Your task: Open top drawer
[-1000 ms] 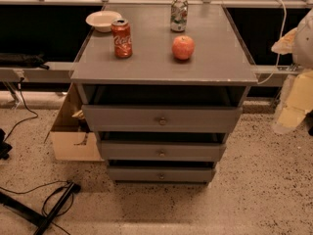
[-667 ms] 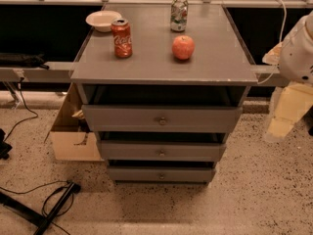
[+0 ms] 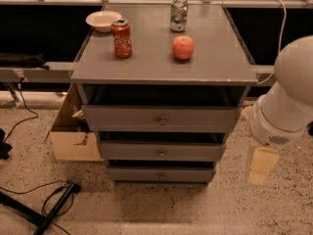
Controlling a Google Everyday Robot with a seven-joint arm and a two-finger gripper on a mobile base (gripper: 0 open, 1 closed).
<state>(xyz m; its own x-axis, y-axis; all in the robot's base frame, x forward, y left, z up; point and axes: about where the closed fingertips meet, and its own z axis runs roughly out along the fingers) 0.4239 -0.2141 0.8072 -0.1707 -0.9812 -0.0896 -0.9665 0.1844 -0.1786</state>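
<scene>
At about 8 o'clock in the view, black cables trail over the speckled floor, and just above them an open cardboard box sits against the left side of the grey cabinet. On the cabinet's surface a pale bowl lies at the 11 o'clock corner. A red cola can stands upright just beside it, towards 5 o'clock. A red apple rests near the middle, and a silver-green can stands upright at 12 o'clock from the apple. The top drawer sits directly under the surface, at the centre of the view. Its long axis runs from 9 to 3 o'clock and its flat front faces 6 o'clock, towards the camera. A small round knob sits at the middle of the front, and a dark gap shows between its upper edge and the surface. Two narrower drawers are stacked below it. At 3 o'clock the white rounded arm fills the right edge. The tan gripper hangs beneath it at about 4 o'clock, well apart from the top drawer and touching nothing. The gripper is spread wide open.
</scene>
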